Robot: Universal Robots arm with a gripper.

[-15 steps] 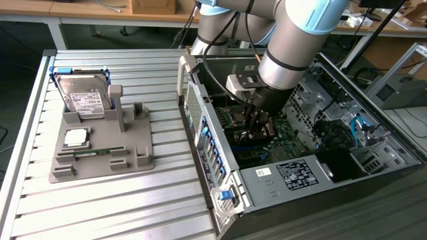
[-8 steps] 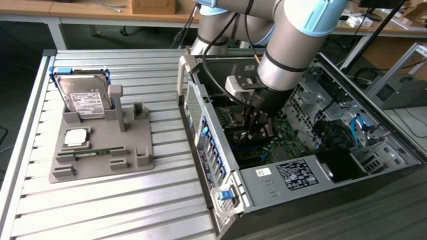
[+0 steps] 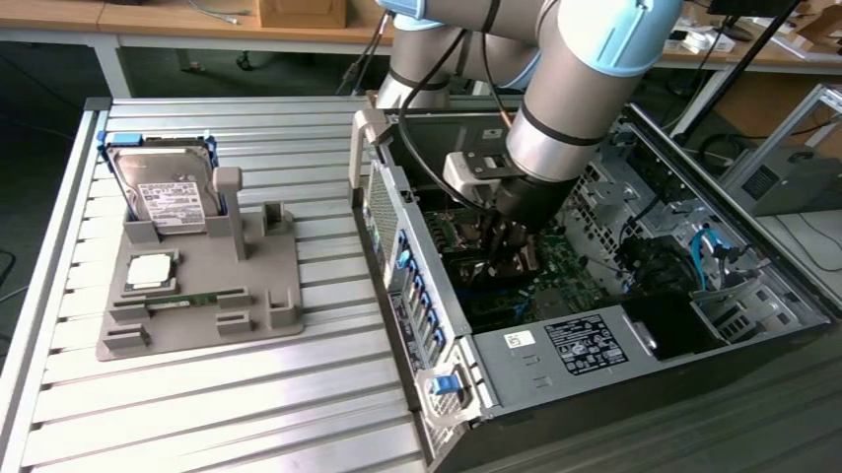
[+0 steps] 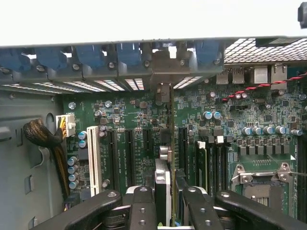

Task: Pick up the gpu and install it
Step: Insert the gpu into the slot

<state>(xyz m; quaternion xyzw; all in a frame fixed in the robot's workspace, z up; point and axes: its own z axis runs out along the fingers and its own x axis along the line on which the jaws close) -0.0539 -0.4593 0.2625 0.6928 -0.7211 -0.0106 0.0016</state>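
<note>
In the wrist view the gpu (image 4: 171, 134) appears edge-on as a thin dark card standing upright over the green motherboard (image 4: 129, 120). It lies in line with the black expansion slots, and its bracket end (image 4: 163, 93) reaches the case's rear slot openings. My gripper (image 4: 170, 194) is shut on the card's near end, one finger on each face. From the exterior view, the gripper (image 3: 511, 246) is lowered deep inside the open computer case (image 3: 553, 345), just above the motherboard (image 3: 569, 258).
A grey parts holder (image 3: 270, 315) on the slatted metal table (image 3: 197, 414) carries an upright hard drive (image 3: 169, 192), a CPU chip (image 3: 149, 271) and a memory stick (image 3: 197, 299). Inside the case are a white slot (image 4: 93, 158), a cable bundle (image 4: 43, 136) and the CPU socket (image 4: 261, 179).
</note>
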